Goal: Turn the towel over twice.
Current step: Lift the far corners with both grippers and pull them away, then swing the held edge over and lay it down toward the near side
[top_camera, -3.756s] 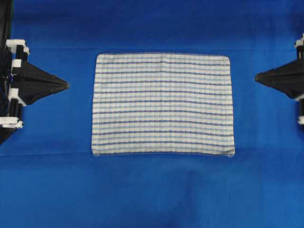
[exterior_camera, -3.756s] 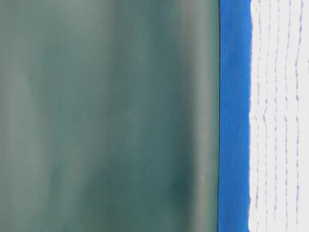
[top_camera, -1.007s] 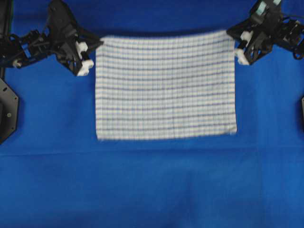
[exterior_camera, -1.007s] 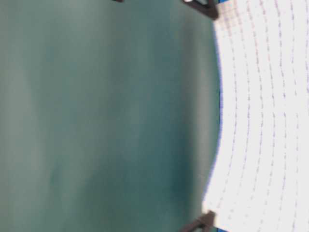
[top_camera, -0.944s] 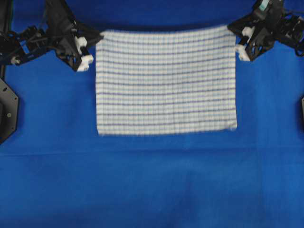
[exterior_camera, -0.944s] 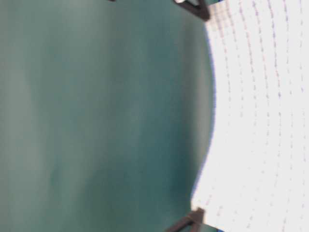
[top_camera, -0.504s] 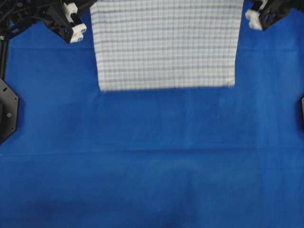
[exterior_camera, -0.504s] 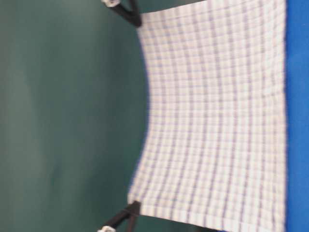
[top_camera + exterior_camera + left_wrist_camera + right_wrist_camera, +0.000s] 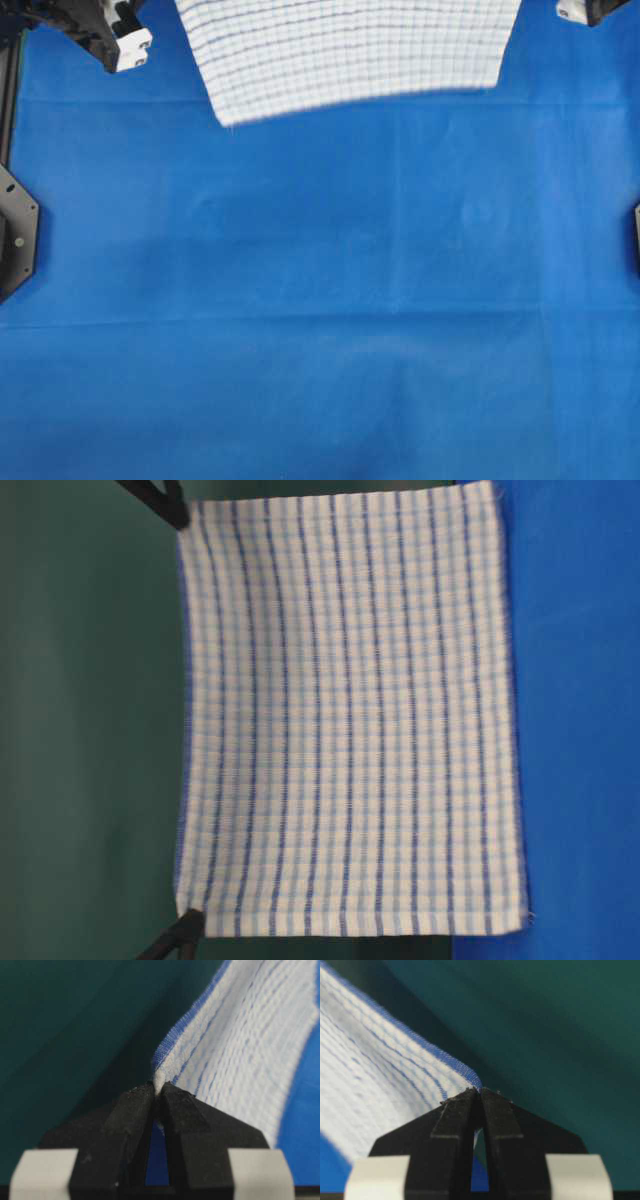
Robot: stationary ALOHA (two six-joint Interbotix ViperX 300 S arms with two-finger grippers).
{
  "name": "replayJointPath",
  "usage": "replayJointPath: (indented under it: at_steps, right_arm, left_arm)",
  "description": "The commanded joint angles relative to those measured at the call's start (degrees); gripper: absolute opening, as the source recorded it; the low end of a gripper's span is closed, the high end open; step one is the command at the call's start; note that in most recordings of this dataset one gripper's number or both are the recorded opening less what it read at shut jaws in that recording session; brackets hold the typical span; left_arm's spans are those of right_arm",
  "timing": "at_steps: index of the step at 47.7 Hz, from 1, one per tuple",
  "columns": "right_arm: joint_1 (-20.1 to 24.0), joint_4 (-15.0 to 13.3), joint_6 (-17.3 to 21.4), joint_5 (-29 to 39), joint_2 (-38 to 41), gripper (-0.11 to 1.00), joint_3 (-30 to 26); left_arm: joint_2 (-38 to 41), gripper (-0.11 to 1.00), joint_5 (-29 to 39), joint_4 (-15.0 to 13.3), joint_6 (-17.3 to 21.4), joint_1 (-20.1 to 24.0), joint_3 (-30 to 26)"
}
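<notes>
The rectangular white woven towel with thin dark-blue and light-blue stripes and a faint grid texture hangs in the air, spread out flat and held up by its two upper corners, its lower edge close above the bright-blue sheet covering the bench; whether that edge touches the sheet cannot be told. In the overhead view the towel sits at the far edge of the bench, roughly centred between the two sides, its near hem curving in a shallow arc and its upper part running out past the frame. The bench sheet before it is smooth apart from a few faint crease lines. The left gripper has its black fingers clenched tight on one upper corner of the towel, the blue-edged hem rising away from the fingertips toward the stretched cloth. The right gripper is likewise pinched shut on the other upper corner, with the striped fabric sweeping off to the side. In the table-level view the black tips of both grippers meet the cloth at its two upper corners, one at and the other at, and the upper hem sags slightly between them. Behind the towel stands a plain dark-green backdrop. In the overhead view, part of the left arm's black-and-white wrist shows at the far left corner of the bench.
</notes>
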Motion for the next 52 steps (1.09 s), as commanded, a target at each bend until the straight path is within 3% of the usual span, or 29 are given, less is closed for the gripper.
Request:
replayJointPath:
  at_steps: [1,11,28,43,52]
  right_arm:
    - [1.41,0.18,0.26,0.35,-2.11,0.05,-0.35]
    - [5.62,0.62,2.02,3.78,-5.27,0.05,1.49]
    - [15.64,0.70,7.47,4.57,-7.65,0.05,7.73]
    - [28.30,0.70,13.71,3.78,-7.03,0.05,13.27]
    - [36.47,0.70,18.63,1.58,-4.83,0.05,16.96]
  left_arm:
    - [-1.49,0.03,0.97,0.00,0.09,-0.79,-1.32]
    - [-2.72,0.03,3.43,0.00,0.18,-3.60,-0.97]
    - [-2.46,0.03,11.25,0.00,-0.35,-13.89,0.44]
    - [-1.76,0.03,10.81,-0.09,-4.04,-22.94,7.73]
    - [0.18,0.03,6.59,-0.09,-6.86,-29.88,11.60]
